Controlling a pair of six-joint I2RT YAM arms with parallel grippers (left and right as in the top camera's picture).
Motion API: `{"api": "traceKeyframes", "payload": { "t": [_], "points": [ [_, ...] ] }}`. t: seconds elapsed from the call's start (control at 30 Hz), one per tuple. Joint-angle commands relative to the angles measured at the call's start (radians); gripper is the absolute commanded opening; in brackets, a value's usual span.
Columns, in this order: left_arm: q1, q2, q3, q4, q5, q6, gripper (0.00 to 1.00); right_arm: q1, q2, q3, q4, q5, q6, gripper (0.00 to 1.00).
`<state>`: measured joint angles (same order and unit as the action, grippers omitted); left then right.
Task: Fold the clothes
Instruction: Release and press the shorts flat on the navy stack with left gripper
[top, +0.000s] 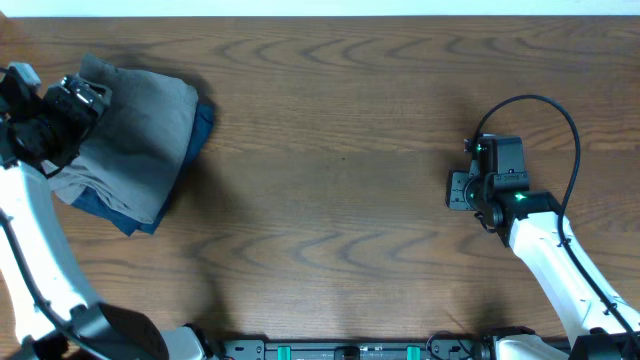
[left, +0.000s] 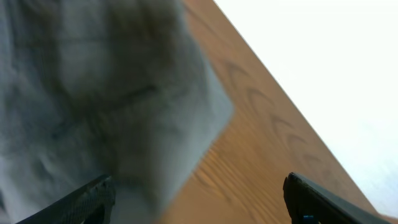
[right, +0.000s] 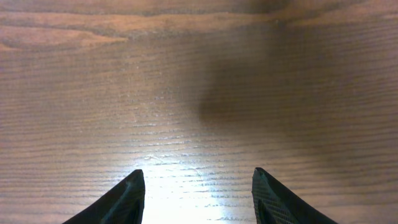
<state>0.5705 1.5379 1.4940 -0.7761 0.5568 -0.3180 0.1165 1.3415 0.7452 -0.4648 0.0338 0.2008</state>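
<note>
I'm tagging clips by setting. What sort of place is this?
Probably a robot lab bench rather than a home: a wood-grain table, white robot arms mounted at its near edge, a black cable looping off the right gripper, and grey shorts stacked on a navy garment.

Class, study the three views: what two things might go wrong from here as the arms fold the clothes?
1. The light grey cotton shorts lie stacked on the dark navy blue garment; the open left gripper above them may pinch both layers and drag the pile.
2. The open right gripper hangs far off over the brown wooden table, so a one-handed pull may undo the fold.
</note>
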Motion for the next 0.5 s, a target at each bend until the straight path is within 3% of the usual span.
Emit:
{"api": "traceKeyframes", "payload": {
  "t": [0.0, 0.13, 0.47],
  "points": [
    [0.002, 0.057, 0.010, 0.007, -0.142, -0.002, 0.87, -0.013, -0.009, 0.006, -0.009, 0.008, -0.008, 0.54],
    [0.017, 0.130, 0.008, -0.022, -0.276, -0.002, 0.89, -0.013, -0.009, 0.006, -0.028, 0.007, -0.008, 0.54],
    [0.127, 0.354, -0.002, -0.054, -0.282, -0.039, 0.97, -0.013, -0.009, 0.006, -0.052, 0.007, -0.008, 0.54]
  ]
}}
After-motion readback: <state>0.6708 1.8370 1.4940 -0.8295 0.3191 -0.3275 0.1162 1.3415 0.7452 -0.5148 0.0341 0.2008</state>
